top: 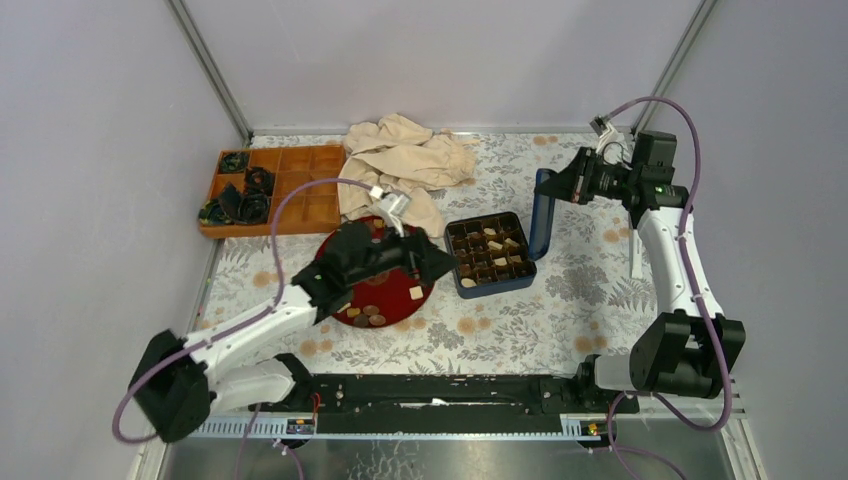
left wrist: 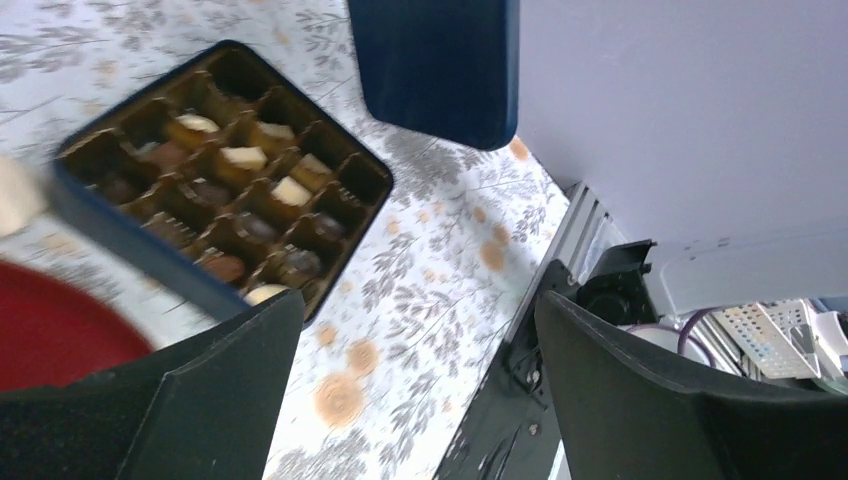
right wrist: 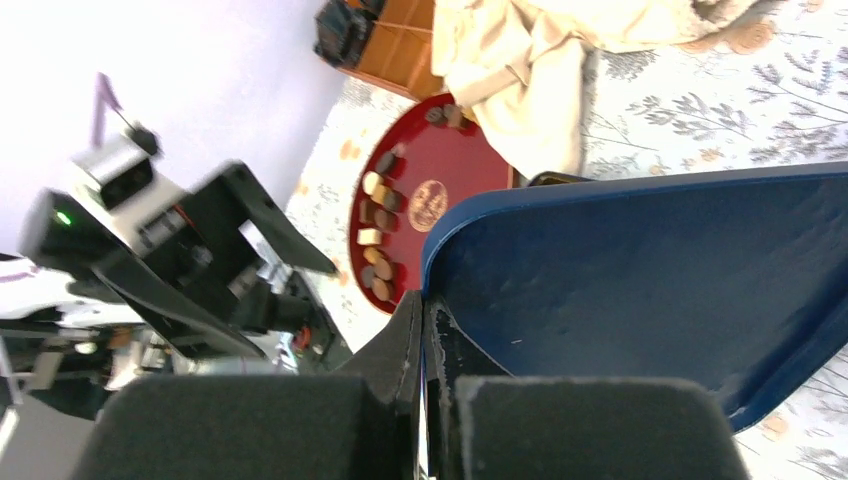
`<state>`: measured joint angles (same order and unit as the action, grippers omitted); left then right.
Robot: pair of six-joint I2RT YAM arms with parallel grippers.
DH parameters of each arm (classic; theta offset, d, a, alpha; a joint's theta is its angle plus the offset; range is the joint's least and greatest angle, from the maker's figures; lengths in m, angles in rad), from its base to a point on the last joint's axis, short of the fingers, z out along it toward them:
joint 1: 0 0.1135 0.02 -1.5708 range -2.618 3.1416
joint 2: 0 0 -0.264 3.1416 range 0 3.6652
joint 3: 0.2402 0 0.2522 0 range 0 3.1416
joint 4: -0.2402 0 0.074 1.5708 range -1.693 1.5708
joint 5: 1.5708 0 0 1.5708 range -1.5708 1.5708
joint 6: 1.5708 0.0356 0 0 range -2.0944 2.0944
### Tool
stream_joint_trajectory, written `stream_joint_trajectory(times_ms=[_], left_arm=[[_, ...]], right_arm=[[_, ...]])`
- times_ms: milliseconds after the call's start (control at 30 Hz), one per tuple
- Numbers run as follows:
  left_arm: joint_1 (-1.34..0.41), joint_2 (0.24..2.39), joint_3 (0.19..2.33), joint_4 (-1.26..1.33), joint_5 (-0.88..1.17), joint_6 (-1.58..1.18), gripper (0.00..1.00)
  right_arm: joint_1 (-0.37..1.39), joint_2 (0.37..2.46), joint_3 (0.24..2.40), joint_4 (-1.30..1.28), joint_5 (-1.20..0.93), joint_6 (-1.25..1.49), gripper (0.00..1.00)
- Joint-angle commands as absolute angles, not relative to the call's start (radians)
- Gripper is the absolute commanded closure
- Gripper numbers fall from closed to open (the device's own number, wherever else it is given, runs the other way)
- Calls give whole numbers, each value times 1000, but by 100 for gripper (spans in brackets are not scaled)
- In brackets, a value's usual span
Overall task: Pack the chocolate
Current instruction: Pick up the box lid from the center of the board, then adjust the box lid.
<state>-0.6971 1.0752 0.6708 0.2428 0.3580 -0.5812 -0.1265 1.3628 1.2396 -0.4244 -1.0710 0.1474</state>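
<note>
Left end effector (left wrist: 420, 385) hangs spread and empty, right end effector (right wrist: 425, 345) pinches the lid (right wrist: 640, 290); I judge the box (top: 495, 288) partly filled, chocolate (top: 372, 313) waiting on the plate (top: 396, 291).

Left gripper (left wrist: 418, 310) jaws spread wide, nothing between them. Beyond fingers: dark blue box (left wrist: 130, 245) on floral tablecloth (left wrist: 430, 240), brown dividers inside. Chocolate (left wrist: 245, 157) in many compartments: dark, light brown and cream pieces. Blue lid (left wrist: 435, 65) upright, just right of box. Red plate (left wrist: 50, 330) edge left of box.
</note>
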Motion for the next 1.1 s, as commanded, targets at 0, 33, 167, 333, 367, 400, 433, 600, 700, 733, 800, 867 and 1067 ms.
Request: stream_joint_trajectory(times_ms=[0, 33, 167, 333, 367, 400, 433, 600, 700, 733, 800, 867, 1067], left_arm=[[-851, 1208, 762, 483, 47, -655, 6], [-884, 1248, 802, 480, -21, -637, 6], [-966, 1421, 973, 427, -231, -589, 5], [-1024, 1590, 1154, 337, -377, -559, 5], [-1040, 1629, 1207, 278, -441, -574, 5], [-1051, 1669, 1277, 196, -496, -586, 5], [-1059, 1710, 1352, 105, -535, -598, 5], [-1087, 1860, 1566, -127, -637, -654, 8], [-1099, 1939, 1686, -237, -698, -677, 16], [-1102, 1958, 1713, -261, -718, -682, 21], [-1103, 1981, 1745, -276, -739, -675, 36], [-1103, 1985, 1760, -271, -753, -668, 56], [-1103, 1906, 1716, -184, -754, -654, 100]], right_arm=[[-127, 1337, 1208, -162, -1161, 432, 100], [-127, 1337, 1207, -149, -1157, 454, 100], [-119, 1331, 1204, -134, -1128, 476, 100], [-104, 1322, 1182, -112, -1110, 494, 100], [-100, 1320, 1179, -103, -1107, 501, 100], [-97, 1319, 1178, -99, -1105, 503, 100], [-93, 1319, 1179, -98, -1102, 503, 100], [-79, 1317, 1187, -102, -1088, 497, 100], [-69, 1313, 1191, -111, -1074, 488, 100], [-66, 1313, 1194, -117, -1067, 482, 100], [-53, 1310, 1196, -132, -1051, 466, 100], [-39, 1309, 1200, -144, -1040, 452, 100], [-20, 1290, 1221, -171, -1041, 403, 94]])
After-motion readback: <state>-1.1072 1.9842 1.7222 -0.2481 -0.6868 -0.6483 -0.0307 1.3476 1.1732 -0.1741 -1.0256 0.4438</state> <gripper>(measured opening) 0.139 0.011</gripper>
